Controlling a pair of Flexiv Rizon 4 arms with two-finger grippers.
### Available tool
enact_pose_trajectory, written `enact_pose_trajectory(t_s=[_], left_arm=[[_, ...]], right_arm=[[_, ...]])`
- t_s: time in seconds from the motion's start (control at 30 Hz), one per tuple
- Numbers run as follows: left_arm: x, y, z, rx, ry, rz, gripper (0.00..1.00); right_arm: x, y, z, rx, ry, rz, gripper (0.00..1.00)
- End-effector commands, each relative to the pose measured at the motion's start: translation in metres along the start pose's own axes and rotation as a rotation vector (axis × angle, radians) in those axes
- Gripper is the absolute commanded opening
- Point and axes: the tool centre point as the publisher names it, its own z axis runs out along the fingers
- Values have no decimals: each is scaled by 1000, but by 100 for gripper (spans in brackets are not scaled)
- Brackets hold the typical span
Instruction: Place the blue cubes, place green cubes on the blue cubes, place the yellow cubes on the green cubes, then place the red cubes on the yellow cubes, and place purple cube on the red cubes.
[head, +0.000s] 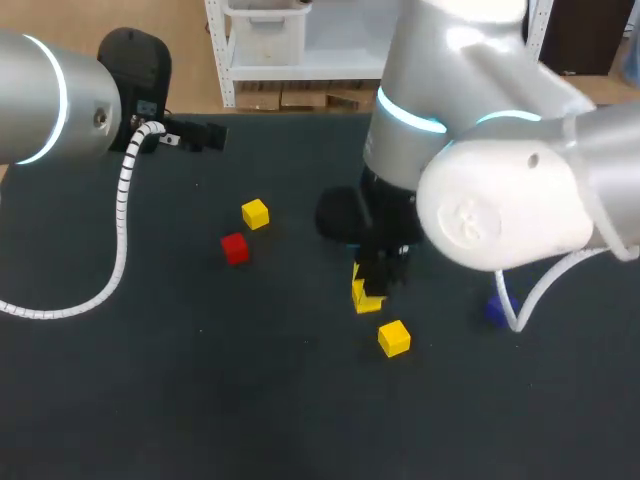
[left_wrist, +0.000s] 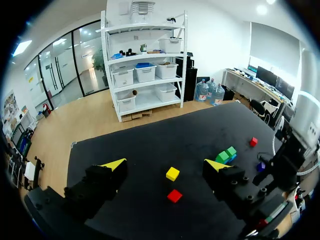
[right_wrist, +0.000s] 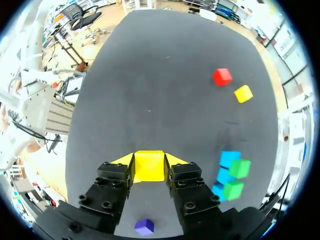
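Between the fingers of the right gripper (right_wrist: 149, 161) sits a yellow cube (right_wrist: 149, 171). Both yellow tips press on its sides, so the gripper is clamped on it. The target lies off to one side of this gripper, close by: two green cubes (right_wrist: 240, 168) stacked on blue cubes (right_wrist: 228, 159), the pairs side by side. Likely next move is a short sideways carry onto a green top. The right arm is clearly nearer. The left gripper (left_wrist: 165, 165) hangs well apart, fingers spread and holding nothing, with a spare yellow cube (left_wrist: 172, 173) and a red cube (left_wrist: 174, 195) ahead of it. A purple cube (right_wrist: 144, 227) lies off to the side of the right gripper. From the head view the right arm hides the stacks, and the held cube and yellow tips are hard to tell apart.
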Motion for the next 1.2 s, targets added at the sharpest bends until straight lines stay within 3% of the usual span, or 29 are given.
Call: enact_pose_trajectory(t_s=[0.03,0.43,0.8,1.2], left_arm=[[0,1,0,3,1,0,100],[0,1,0,3,1,0,100],[0,1,0,3,1,0,100],[0,1,0,3,1,0,100]], right_arm=[[11,-19,-18,28,-7,43,0],[14,-87,-32,147,-6,164,0],[20,-105,-26,181,29,220,0],[34,-114,-27,147,-4,203,0]])
